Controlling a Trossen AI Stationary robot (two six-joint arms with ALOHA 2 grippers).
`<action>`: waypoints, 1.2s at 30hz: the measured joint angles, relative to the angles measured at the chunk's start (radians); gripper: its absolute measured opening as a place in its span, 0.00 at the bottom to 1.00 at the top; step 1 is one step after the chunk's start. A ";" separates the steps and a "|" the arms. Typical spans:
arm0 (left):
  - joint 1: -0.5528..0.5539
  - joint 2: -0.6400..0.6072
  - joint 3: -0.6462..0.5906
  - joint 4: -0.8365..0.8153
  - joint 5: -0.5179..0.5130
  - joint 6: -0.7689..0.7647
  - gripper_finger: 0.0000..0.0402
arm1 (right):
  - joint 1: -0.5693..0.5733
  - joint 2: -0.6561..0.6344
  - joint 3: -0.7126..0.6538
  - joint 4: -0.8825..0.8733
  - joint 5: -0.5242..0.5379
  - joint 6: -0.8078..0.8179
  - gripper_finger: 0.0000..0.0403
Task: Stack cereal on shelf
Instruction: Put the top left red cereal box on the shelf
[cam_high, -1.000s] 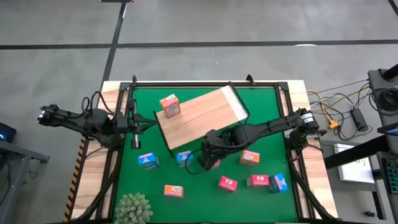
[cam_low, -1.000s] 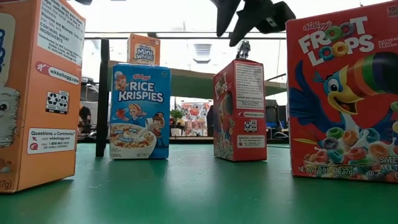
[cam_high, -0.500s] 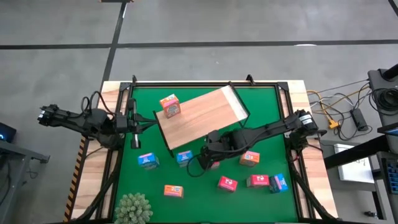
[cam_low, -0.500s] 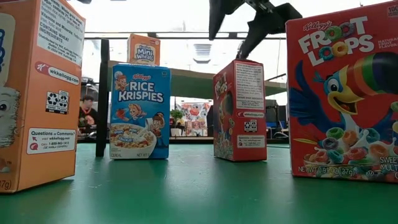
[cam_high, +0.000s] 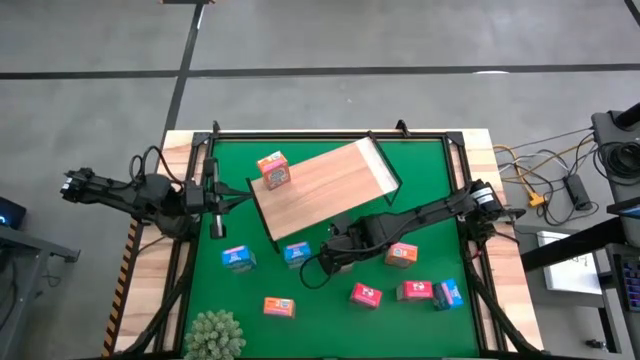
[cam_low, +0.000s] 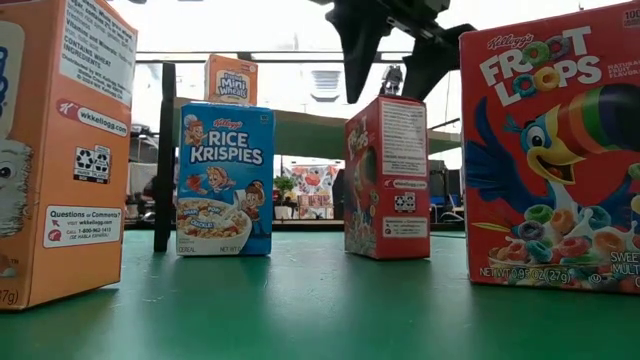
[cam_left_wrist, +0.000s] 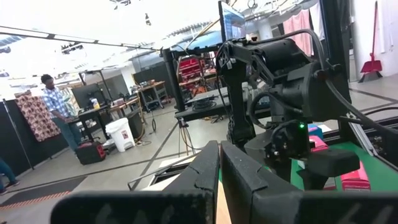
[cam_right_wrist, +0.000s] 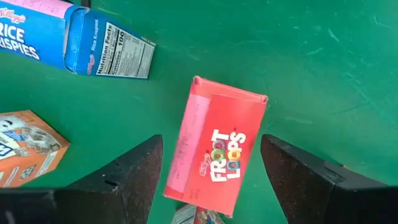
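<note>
Dark and angular, the right gripper (cam_low: 392, 55) hangs above an upright pink-red Froot Loops box (cam_right_wrist: 216, 152), fingers (cam_right_wrist: 134, 177) spread wide, one to each side of it, not touching. That glossy cardboard box (cam_high: 341, 261) stands on the green mat (cam_high: 420, 170) just near of the shelf (cam_high: 330, 185), a light-wood board lying askew with an orange box (cam_high: 272, 170) on its far-left corner. The left gripper (cam_left_wrist: 219, 180) waits at the table's left edge, fingers pressed together.
</note>
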 joint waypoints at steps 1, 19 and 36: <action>0.000 0.000 0.000 0.002 0.000 0.000 0.00 | 0.000 0.000 0.000 0.000 0.000 0.002 0.65; 0.000 0.003 0.000 0.007 0.000 0.003 0.00 | 0.000 0.060 -0.006 0.010 -0.047 -0.052 0.62; 0.000 0.006 0.000 0.008 0.000 0.003 0.00 | 0.000 0.034 -0.005 0.002 -0.046 -0.066 0.44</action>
